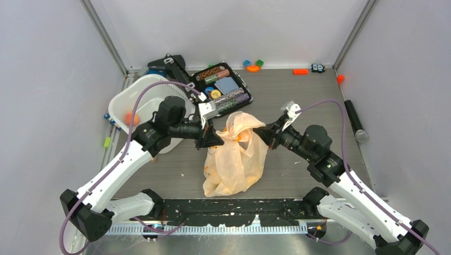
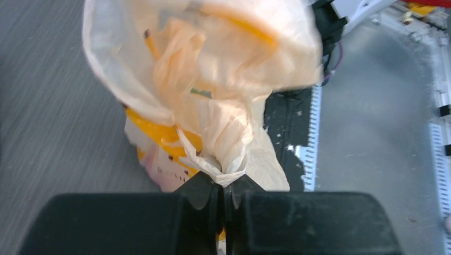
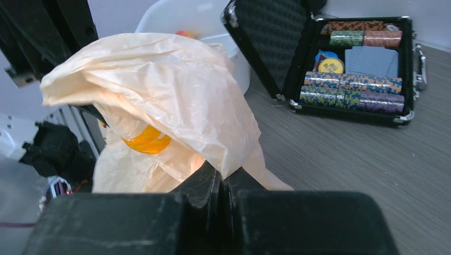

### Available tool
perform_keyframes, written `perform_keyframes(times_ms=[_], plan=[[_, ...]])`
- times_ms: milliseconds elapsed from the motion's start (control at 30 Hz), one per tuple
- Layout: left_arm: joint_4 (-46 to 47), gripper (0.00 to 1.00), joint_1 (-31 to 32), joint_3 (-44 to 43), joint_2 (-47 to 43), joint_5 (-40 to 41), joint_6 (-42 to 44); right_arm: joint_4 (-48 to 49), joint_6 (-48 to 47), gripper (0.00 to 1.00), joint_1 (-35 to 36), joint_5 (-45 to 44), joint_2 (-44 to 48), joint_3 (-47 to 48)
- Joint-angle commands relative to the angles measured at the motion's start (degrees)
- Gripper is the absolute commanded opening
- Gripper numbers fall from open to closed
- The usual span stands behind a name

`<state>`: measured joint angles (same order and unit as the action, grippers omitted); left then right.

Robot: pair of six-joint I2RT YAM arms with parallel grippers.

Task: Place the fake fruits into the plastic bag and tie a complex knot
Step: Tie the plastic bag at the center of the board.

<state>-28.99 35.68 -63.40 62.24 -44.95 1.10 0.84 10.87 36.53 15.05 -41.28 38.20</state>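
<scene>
No word, number or brand can be read in any view. The plastic bag [image 3: 159,90] is printed in yellow-orange, but the marks sit crumpled in its folds and show only as patches of colour through the film. In the open black case [image 3: 255,48], the rows of chips [image 3: 351,85] and the deck of cards [image 3: 375,59] show speckled and cross-hatched patterns only. One round yellow chip [image 3: 331,65] bears a dark mark at its centre that is too small to make out.
</scene>
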Motion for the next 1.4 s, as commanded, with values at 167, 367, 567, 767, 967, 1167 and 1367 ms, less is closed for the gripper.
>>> perform_keyframes(times_ms=[167,367,567,767,967,1167,1367], plan=[[4.67,0.72,1.73,8.67,-14.27,21.94,5.71,-2.83,13.20,0.05,-0.22,-11.73,8.68,0.01],[19.15,0.99,10.65,15.38,-23.73,33.37,12.55,-6.62,14.10,0.05,-0.23,-9.77,6.63,2.70],[14.83,0.97,22.74,6.31,-12.43,45.14,28.58,-6.58,15.79,0.05,-0.28,-7.63,3.84,3.23],[20.41,0.93,31.02,8.99,-3.86,56.87,40.75,-7.16,16.62,0.05,-0.24,-3.93,1.92,4.02],[20.46,0.70,31.36,7.46,2.52,61.24,43.42,-6.26,18.94,0.05,-0.19,-0.96,2.47,3.49],[20.47,0.11,31.53,7.43,5.29,66.94,41.50,-8.52,19.09,0.05,-0.23,-1.91,5.11,3.06],[23.49,0.00,31.71,11.87,-2.47,70.39,36.41,-12.28,17.19,0.05,-0.21,-10.24,9.03,2.07]])
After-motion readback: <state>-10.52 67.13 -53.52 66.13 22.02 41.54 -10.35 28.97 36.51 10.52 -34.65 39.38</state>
